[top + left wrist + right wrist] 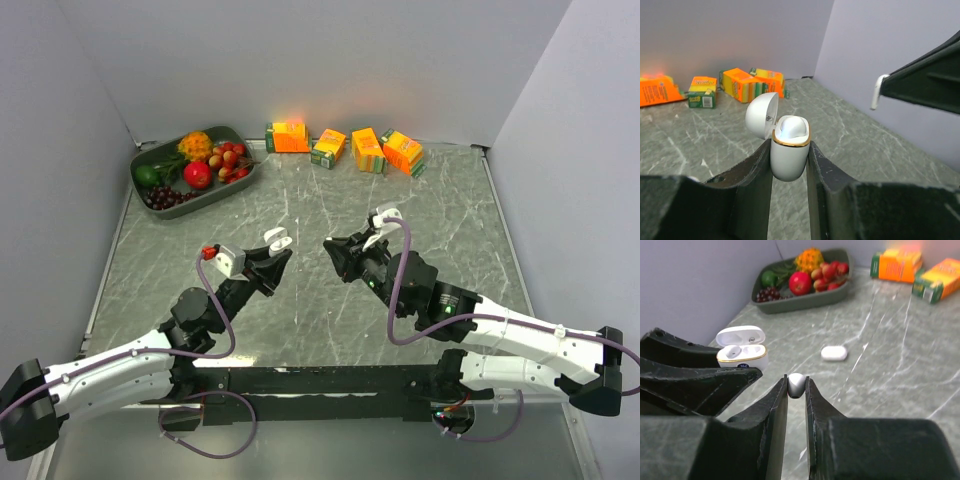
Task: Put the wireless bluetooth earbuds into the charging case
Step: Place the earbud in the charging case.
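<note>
Above the grey marbled worktop (450, 190), the left pincer (272, 252) is clenched on the charging case (789, 150), its lid swung open; the right pincer (338, 250) pinches one earbud (796, 384), facing the case from its right, near but apart

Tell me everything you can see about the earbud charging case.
The charging case is a small rounded white shell, glossy like plastic, with a gold band round its mouth. Its domed lid is hinged open and tipped back. It stands upright, off the table, pinched at its sides by the left gripper; nothing else touches it.
</note>
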Robot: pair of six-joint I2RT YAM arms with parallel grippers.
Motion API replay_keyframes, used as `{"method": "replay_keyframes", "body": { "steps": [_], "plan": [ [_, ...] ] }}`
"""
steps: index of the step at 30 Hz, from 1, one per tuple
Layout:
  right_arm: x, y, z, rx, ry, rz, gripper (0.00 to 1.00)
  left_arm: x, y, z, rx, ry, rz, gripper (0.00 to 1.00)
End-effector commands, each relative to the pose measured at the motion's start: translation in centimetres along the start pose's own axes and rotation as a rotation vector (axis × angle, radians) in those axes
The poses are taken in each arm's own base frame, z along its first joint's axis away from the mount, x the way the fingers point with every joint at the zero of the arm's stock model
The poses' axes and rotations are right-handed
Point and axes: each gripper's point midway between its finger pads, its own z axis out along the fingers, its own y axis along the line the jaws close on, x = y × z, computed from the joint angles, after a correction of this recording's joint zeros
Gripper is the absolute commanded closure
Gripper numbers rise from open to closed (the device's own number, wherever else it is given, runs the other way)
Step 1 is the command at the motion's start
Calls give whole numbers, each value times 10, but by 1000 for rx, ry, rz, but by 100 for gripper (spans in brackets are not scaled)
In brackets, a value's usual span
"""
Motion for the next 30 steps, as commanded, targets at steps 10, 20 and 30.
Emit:
{"method": "replay_keyframes", "body": {
  "steps": [10, 20, 30],
  "plan": [
    [-72, 28, -1, -116, -317, -18, 100, -50, -23, 24, 128, -189, -96, 99],
    [-57, 45, 13, -172, -283, -13, 100, -47, -43, 21, 240, -192, -122, 99],
    [-52, 51, 17, -191, -265, -15, 100, -45, -50, 25, 280, -186, -120, 99]
  ]
}}
